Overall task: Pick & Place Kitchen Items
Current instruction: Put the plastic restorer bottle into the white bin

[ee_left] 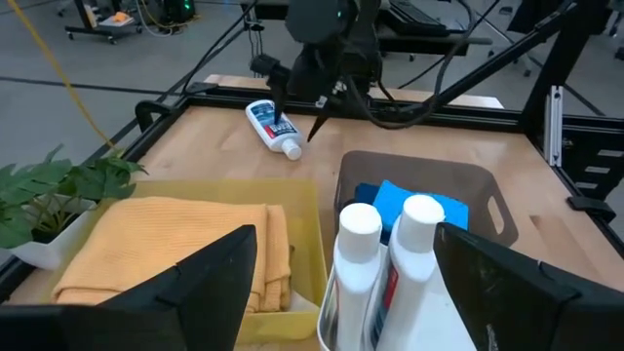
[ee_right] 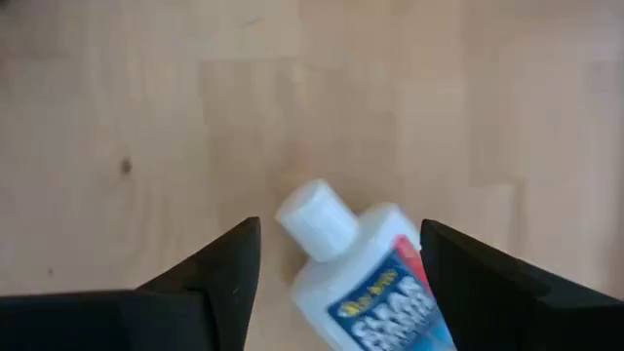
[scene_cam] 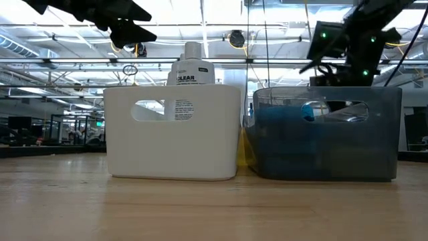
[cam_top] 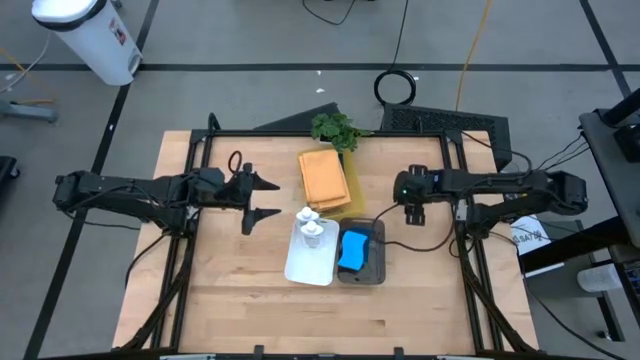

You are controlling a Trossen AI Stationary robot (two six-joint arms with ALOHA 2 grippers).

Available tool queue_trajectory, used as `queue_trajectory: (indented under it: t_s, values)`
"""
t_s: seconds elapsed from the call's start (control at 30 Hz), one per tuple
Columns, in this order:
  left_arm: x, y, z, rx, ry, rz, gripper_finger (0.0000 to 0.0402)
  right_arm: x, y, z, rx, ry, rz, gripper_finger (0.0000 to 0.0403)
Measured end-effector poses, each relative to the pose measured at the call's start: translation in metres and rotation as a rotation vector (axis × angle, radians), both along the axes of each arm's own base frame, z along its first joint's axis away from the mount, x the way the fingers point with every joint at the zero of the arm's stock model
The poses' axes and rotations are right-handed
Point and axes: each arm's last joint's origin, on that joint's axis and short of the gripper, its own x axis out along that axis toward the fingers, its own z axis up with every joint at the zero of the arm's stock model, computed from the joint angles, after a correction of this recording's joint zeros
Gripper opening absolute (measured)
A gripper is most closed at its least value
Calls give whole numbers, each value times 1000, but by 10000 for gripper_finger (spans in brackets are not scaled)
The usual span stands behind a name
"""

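from above, you see your right gripper (cam_top: 413,212) over the table (cam_top: 230,290) near its right edge, the left gripper (cam_top: 262,198) spread wide and empty. low view: a bottle (scene_cam: 190,73) reads "clear" in the white bin (scene_cam: 172,167). right wrist: fingers open around a lying white bottle (ee_right: 366,278), unheld, cap toward the far edge.

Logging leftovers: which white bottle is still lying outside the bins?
The bottle lying flat on bare table under the right gripper; the other two stand upright in the white bin.
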Motion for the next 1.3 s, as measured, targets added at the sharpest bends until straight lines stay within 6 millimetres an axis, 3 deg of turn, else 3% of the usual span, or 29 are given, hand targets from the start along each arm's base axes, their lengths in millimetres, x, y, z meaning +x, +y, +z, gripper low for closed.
queue_trajectory:
  t_s: [0.3,0.77,1.1,1.3]
  values:
    - [0,0,0,3,0,-1,315,-6,0,-30,-51,-8,116,218]
    - [0,0,0,1,1,0,324,-14,-12,-56,-27,127,73,140]
    - [0,0,0,6,3,-1,324,-6,-4,-49,-43,83,98,36]
    - [0,0,0,7,1,0,324,9,0,-23,-102,-18,40,12]
